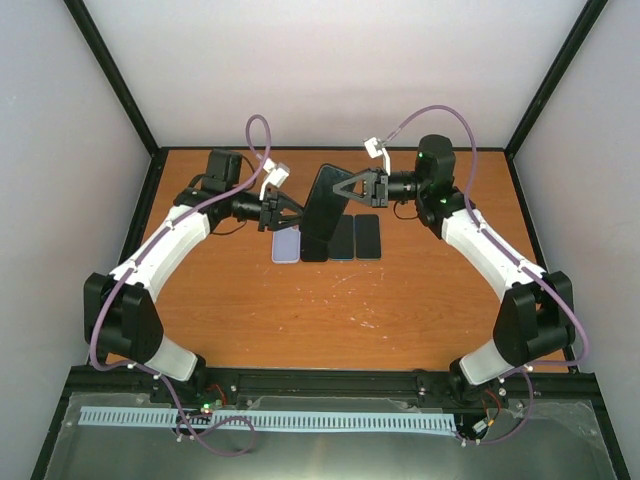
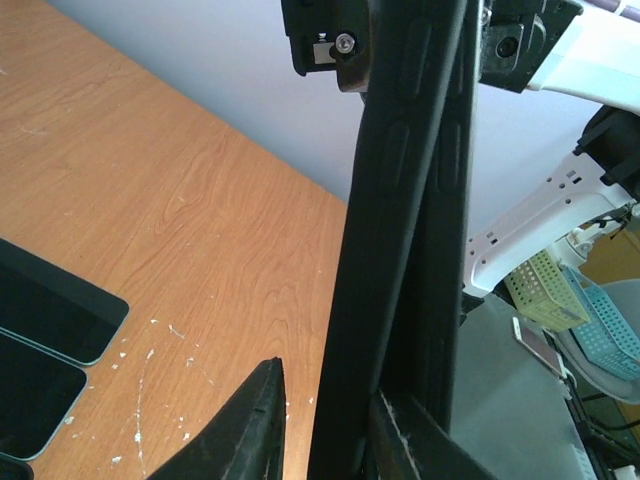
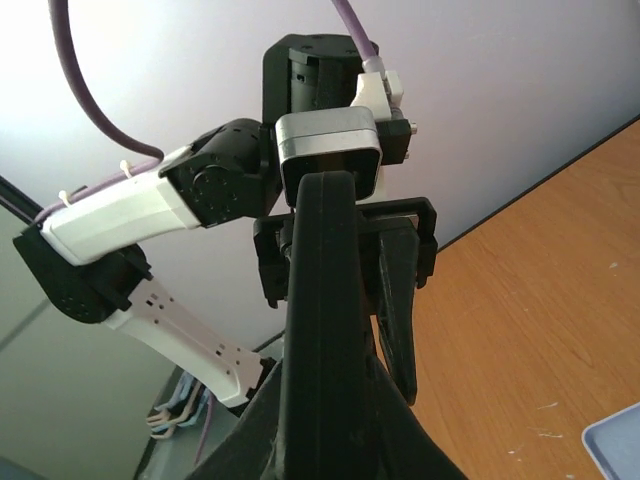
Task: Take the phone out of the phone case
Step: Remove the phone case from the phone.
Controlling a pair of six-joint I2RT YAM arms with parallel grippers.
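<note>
The right fingers (image 3: 255, 440) were clenched on the cased phone (image 1: 325, 200), the grip of the left fingers (image 2: 258, 425) unclear, so a hard pull could have dropped it onto the phones (image 1: 342, 238) on the surface (image 1: 400, 300).

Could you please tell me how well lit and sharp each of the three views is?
Top external view: even, soft light, sharp, only faint shadows on the table. Left wrist view: the black phone case fills the centre, dark and slightly soft from closeness. Right wrist view: bright wall behind leaves it nearly a silhouette.
</note>
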